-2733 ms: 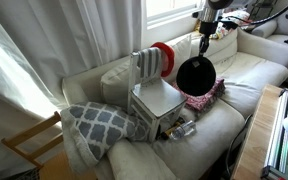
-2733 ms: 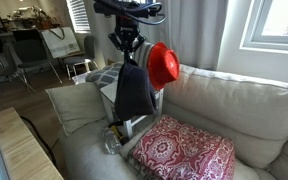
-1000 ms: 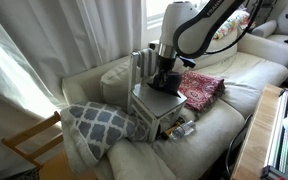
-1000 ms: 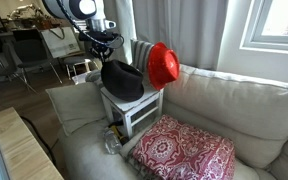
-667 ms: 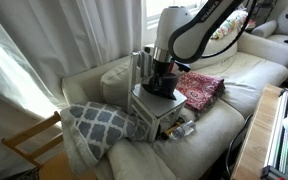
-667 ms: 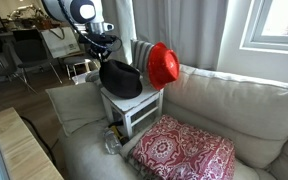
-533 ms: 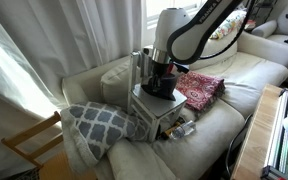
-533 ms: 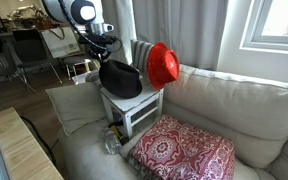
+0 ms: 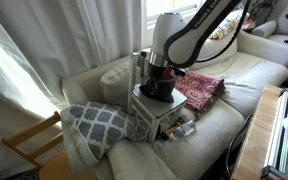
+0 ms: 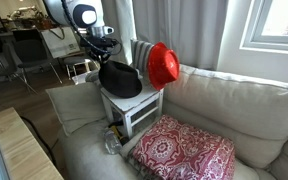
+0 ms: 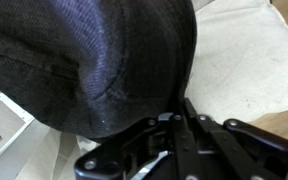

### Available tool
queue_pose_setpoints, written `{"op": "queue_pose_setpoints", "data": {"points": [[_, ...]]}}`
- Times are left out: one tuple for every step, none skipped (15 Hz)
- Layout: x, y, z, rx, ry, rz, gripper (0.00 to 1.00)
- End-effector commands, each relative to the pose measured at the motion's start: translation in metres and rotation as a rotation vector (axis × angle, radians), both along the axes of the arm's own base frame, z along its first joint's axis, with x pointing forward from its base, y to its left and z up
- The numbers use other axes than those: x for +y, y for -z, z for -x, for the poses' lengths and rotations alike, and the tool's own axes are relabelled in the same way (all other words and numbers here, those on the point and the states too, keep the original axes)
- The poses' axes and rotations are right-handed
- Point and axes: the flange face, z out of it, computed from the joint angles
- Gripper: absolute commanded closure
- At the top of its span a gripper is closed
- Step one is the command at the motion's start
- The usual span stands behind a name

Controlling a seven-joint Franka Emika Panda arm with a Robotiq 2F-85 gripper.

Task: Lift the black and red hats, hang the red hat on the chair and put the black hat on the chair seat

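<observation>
The small white chair (image 10: 134, 113) stands on the sofa; it also shows in the other exterior view (image 9: 156, 108). The red hat (image 10: 163, 65) hangs on the chair's slatted back. The black hat (image 10: 118, 80) lies on the chair seat and also shows dark on the seat under the arm (image 9: 159, 88). My gripper (image 10: 106, 58) stands at the hat's rim, shut on it. In the wrist view the black hat (image 11: 84, 60) fills the upper left, with my gripper (image 11: 181, 120) pinching its edge.
A red-pink patterned cloth (image 10: 182, 150) lies on the sofa cushion beside the chair. A grey-white patterned pillow (image 9: 99, 122) sits on the chair's other side. A bare wooden chair frame (image 9: 29, 140) stands by the curtain. Small objects (image 9: 181, 128) lie under the chair.
The black hat came down from hanging in the air onto the chair seat. Over the last second the arm has lowered slightly and shifted toward the chair back, the hat settling.
</observation>
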Motion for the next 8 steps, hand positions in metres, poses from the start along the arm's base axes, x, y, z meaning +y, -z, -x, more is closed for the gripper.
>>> {"op": "queue_pose_setpoints", "data": {"points": [[0.004, 0.006, -0.003, -0.007, -0.032, -0.023, 0.70], [0.005, 0.006, -0.003, -0.002, -0.036, -0.029, 0.64], [0.005, 0.005, -0.004, 0.000, -0.037, -0.037, 0.56], [0.006, 0.004, -0.005, 0.000, -0.039, -0.045, 0.49], [0.007, 0.002, -0.006, 0.001, -0.041, -0.055, 0.41], [0.006, 0.000, -0.007, 0.001, -0.040, -0.064, 0.34], [0.006, -0.003, -0.008, 0.000, -0.039, -0.070, 0.27], [0.002, -0.007, -0.009, 0.014, -0.032, -0.061, 0.19]]}}
